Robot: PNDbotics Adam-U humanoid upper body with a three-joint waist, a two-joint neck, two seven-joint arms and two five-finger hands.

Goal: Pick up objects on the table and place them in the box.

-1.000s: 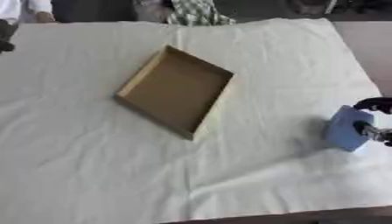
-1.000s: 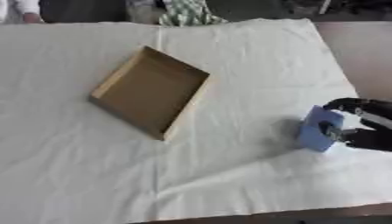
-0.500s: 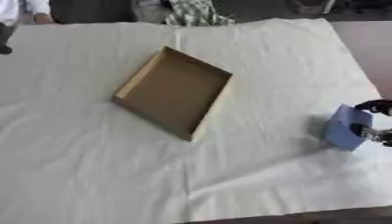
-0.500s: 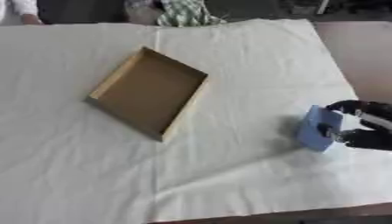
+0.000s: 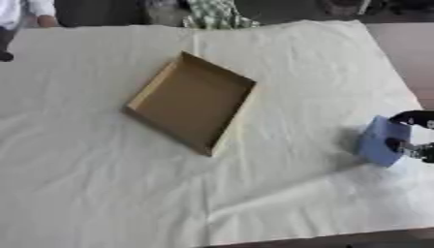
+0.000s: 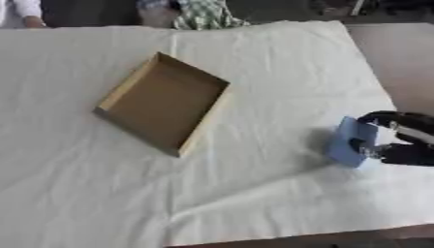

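One box (image 6: 162, 108); one blue block (image 6: 349, 142) gripped by right robot hand (image 6: 396, 145).

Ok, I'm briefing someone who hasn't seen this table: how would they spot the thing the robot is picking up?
Start at the white cloth covering the table, with the open cardboard box near its middle. Look to the right edge, where the robot's black right hand is curled round a small blue block. It is the only blue thing on the cloth.

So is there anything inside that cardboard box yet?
No. The box shows only its bare brown bottom. The other object in view, a blue block, sits on the white cloth, held by the right hand.
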